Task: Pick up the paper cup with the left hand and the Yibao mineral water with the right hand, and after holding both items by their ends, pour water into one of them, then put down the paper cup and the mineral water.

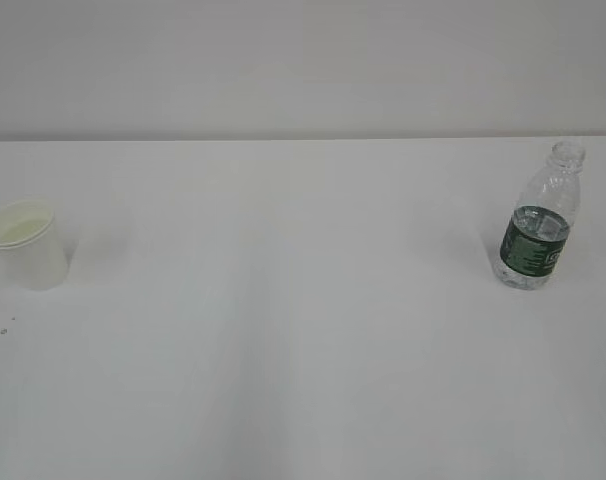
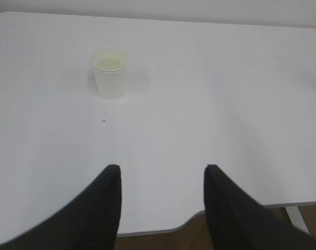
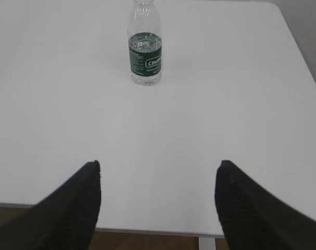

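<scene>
Exterior view: paper cup (image 1: 26, 243) far left, Yibao mineral water (image 1: 539, 226) far right, white table (image 1: 303, 380) between; neither hand in view. Wrist views: both hands open, gripping nothing.

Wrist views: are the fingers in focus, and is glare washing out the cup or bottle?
Left wrist view: fingers blurred, cup soft but readable. Right wrist view: fingers blurred, bottle fairly sharp. Exterior view: even light, faint shadows, pale cup low in contrast against the table.

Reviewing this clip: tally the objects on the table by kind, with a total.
Paper cup: 1
Mineral water bottle: 1
Total: 2, both standing upright on the white table, far apart and untouched.
</scene>
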